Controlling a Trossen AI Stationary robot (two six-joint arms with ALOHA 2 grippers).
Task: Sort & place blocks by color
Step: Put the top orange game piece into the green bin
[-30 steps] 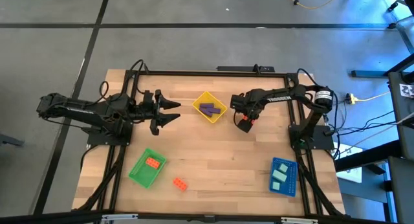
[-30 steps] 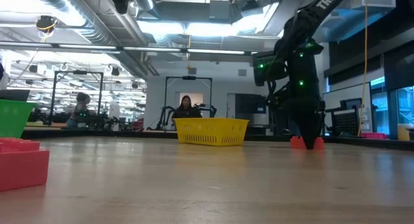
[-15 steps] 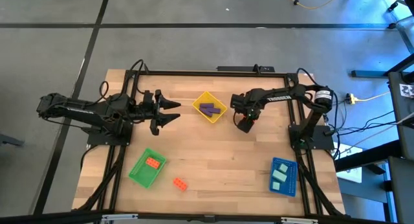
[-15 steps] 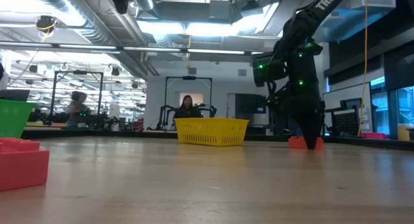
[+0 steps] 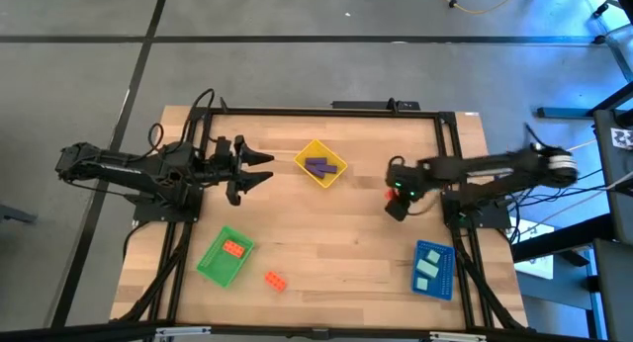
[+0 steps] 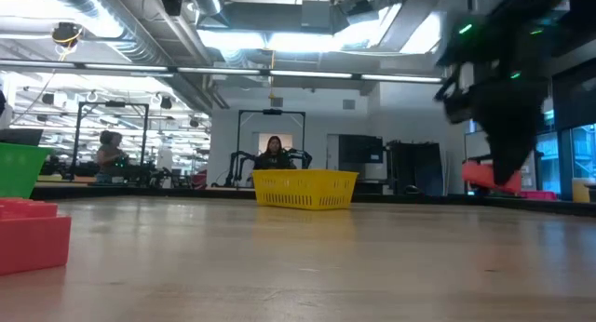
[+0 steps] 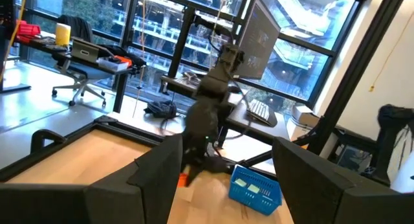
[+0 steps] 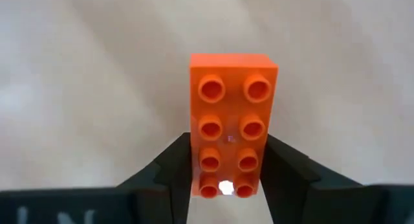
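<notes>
My right gripper (image 5: 396,200) hangs over the table's right part, shut on an orange-red studded block (image 8: 233,120); the low view shows this block (image 6: 488,176) clear of the tabletop. At the far left my left gripper (image 5: 265,170) waits open and level with nothing between its fingers. Purple blocks (image 5: 316,166) lie in the yellow tray (image 5: 334,174). An orange block (image 5: 233,248) lies in the green tray (image 5: 216,265), and another (image 5: 276,280) rests flat on the table beside that tray. Mint-teal blocks (image 5: 428,267) lie in the blue tray (image 5: 443,283). My right gripper pinches the orange-red block's two long sides (image 8: 194,166) between its two fingers, near one end of the block. The fingers come from above, pointing steeply down, and lie across the block. The block is lifted clear of the table with its studs up.
The yellow tray stands at the far middle, the green tray at the near left, the blue tray at the near right. Bare wood (image 5: 336,238) lies between them. Black frame rails (image 5: 178,253) run along the table's left and right sides.
My right gripper has risen and drawn back toward the table's right edge, carrying the orange-red block. The block stood on the table beside the yellow tray a second ago and now hangs clear of the wood.
</notes>
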